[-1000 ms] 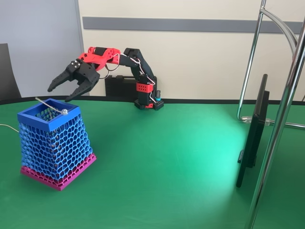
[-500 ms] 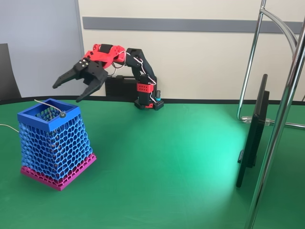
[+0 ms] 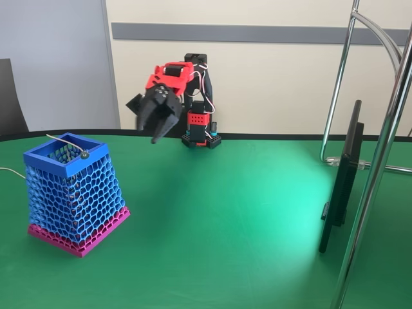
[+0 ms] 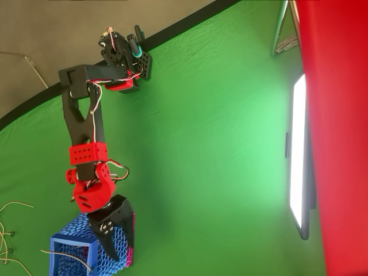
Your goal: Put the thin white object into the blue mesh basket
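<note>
My gripper [image 3: 156,136]: fingers partly open, empty, raised | thin white object [image 3: 64,143] draped across blue mesh basket [image 3: 72,193] rim

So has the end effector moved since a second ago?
Yes. In the fixed view the end effector has swung right, away from the blue mesh basket toward the arm's base, jaws closing.

Blue mesh basket [image 4: 63,253] cut by bottom edge, overhead view.
</note>
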You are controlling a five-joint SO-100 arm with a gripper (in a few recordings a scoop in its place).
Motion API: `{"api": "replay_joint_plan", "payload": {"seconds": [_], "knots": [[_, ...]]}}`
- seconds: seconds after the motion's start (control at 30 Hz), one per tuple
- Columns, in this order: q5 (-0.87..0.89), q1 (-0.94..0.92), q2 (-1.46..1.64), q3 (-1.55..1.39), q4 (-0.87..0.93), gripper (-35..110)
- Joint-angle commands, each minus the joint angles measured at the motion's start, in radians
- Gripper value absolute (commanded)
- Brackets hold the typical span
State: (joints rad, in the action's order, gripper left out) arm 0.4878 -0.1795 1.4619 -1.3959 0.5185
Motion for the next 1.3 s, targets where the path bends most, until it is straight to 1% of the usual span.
{"api": "replay_joint_plan", "payload": {"seconds": [0.0, 0.33, 0.43, 0.57, 0.73, 0.83, 0.97, 1.23, 1.27], "knots": [[-0.084, 0.021, 0.164, -0.153, -0.081, 17], [-0.339, 0.110, 0.554, -0.696, -0.206, 8], [-0.433, 0.135, 0.723, -0.910, -0.264, 1], [-0.495, 0.140, 0.940, -1.158, -0.301, 0], [-0.557, 0.138, 1.232, -1.434, -0.296, 0], [-0.583, 0.133, 1.416, -1.571, -0.252, 0], [-0.597, 0.124, 1.618, -1.680, -0.120, 0], [-0.566, 0.129, 1.864, -1.687, 0.216, 1], [-0.565, 0.129, 1.864, -1.687, 0.230, 1]]}}
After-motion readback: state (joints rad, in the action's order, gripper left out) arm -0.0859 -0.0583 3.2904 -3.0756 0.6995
